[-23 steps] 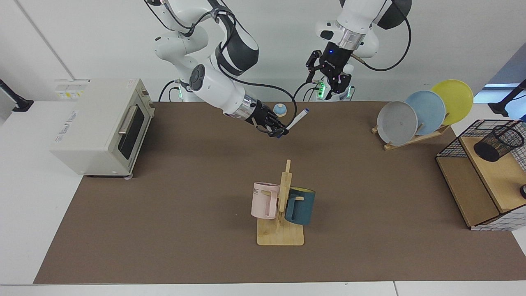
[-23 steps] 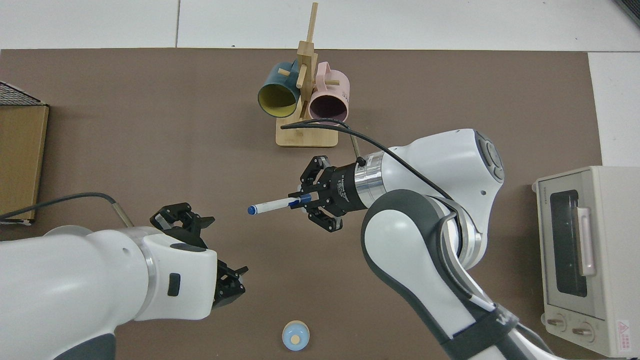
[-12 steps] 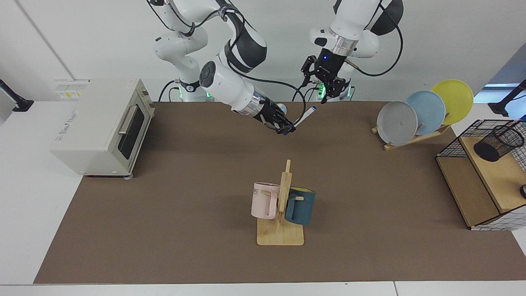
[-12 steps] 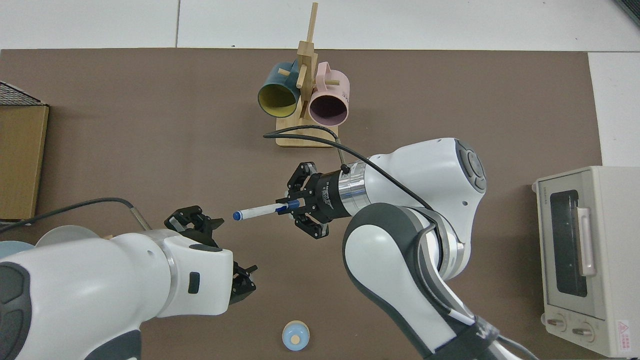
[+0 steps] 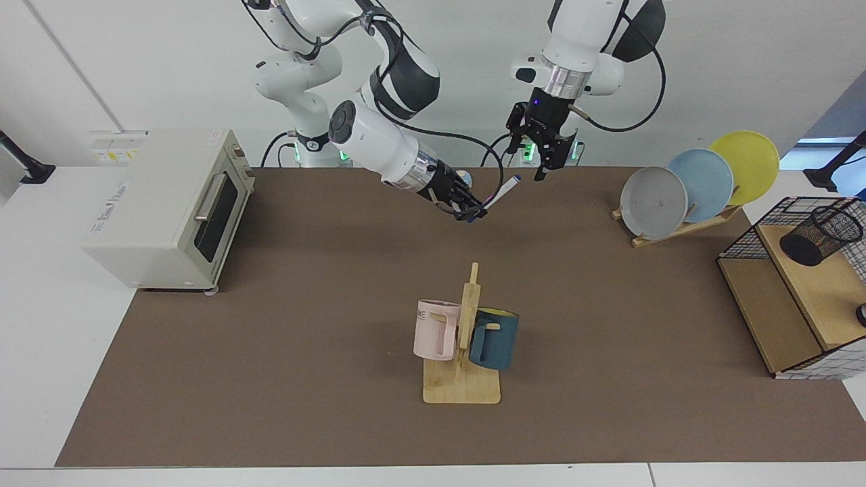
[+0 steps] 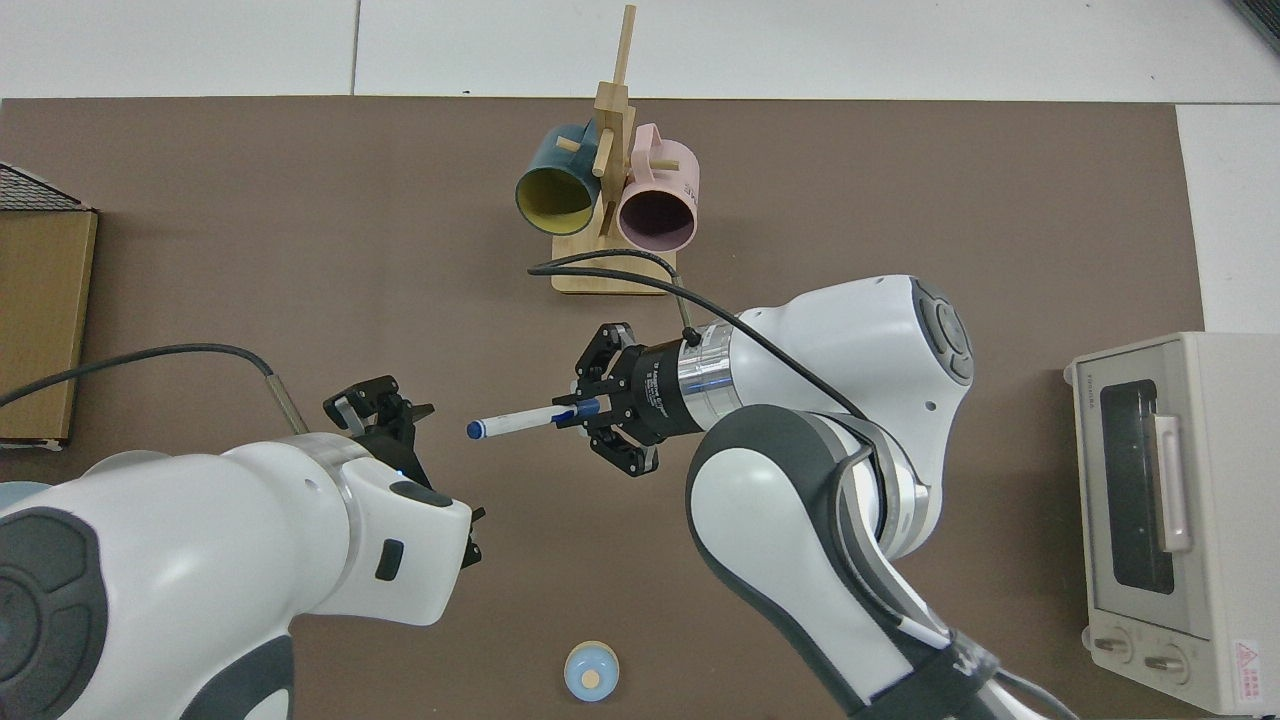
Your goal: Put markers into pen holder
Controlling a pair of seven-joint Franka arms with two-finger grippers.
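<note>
Brown mat: covers the counter [image 5: 284,379]; we take the wooden mug stand [image 5: 467,352] at its middle as our landmark.
Right gripper: [image 5: 471,211] held in the air behind the mug stand, toward the robots' side; we see it pinching the marker [image 5: 499,193] at its rear end. Top view shows the same clamp [image 6: 582,408].
Marker: white barrel, blue tip, off the counter, tilted, free end pointing up and toward the left gripper; in the top view [image 6: 515,421] it lies level between the two grippers.
Left gripper: [image 5: 547,159] behind the mug stand, above the far edge of the mat, pointing down; fingers spread, nothing between them. Just beside the marker's tip, and we see a gap. Top view [image 6: 385,415]: same gap.
Pen holder: [image 5: 820,235] black mesh cup, well off to the view's right of the mug stand, standing upright on the top wooden shelf of the wire rack [image 5: 778,297]. Well apart from the marker.
Mugs: pink mug [image 5: 434,330] and dark teal mug [image 5: 495,338] hang on the stand.
Other: toaster oven [image 5: 169,203] far to the view's left of the stand; plate rack [image 5: 697,182] with grey, blue and yellow plates behind it to the right; small blue round thing [image 6: 591,673] near the robots' edge.
</note>
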